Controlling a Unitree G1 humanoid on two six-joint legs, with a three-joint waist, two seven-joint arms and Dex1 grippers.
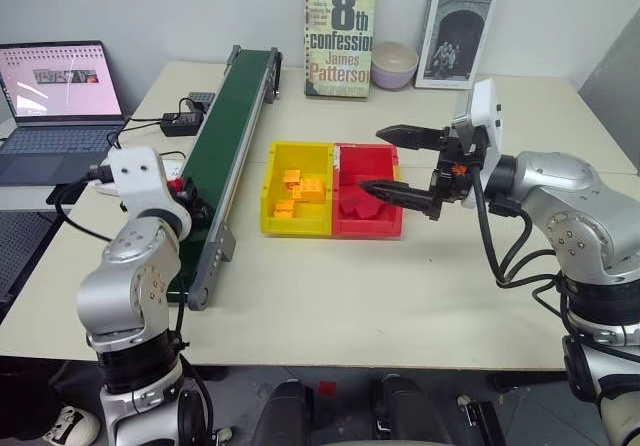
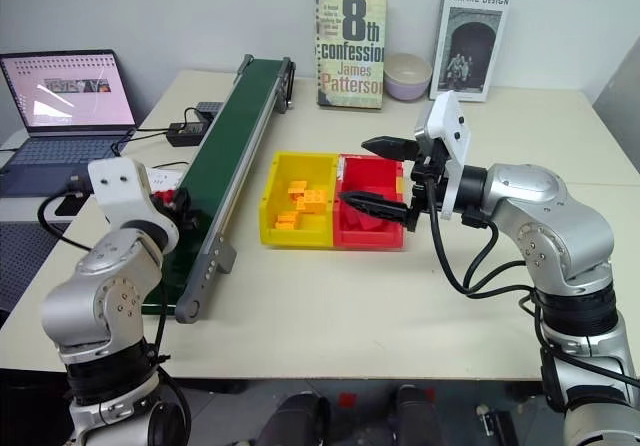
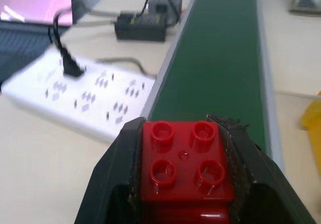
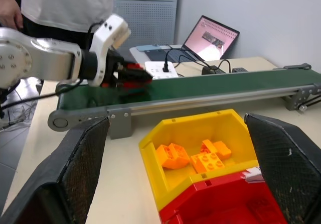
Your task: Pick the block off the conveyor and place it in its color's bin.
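1. Fingers (image 3: pixel 125 184) of my left gripper (image 3: pixel 183 176) are clamped on the red block (image 3: pixel 184 166), studs up, by the left edge of the conveyor (image 1: pixel 232 116).
2. My right gripper's (image 1: pixel 395 163) fingers stand wide apart, holding nothing, over the red bin (image 1: pixel 385 224) beside the conveyor.
3. On the bin's conveyor side, joined to it, is the yellow bin (image 1: pixel 272 206) with orange bricks (image 1: pixel 298 188).
4. Both bins rest on the desk (image 1: pixel 400 296).
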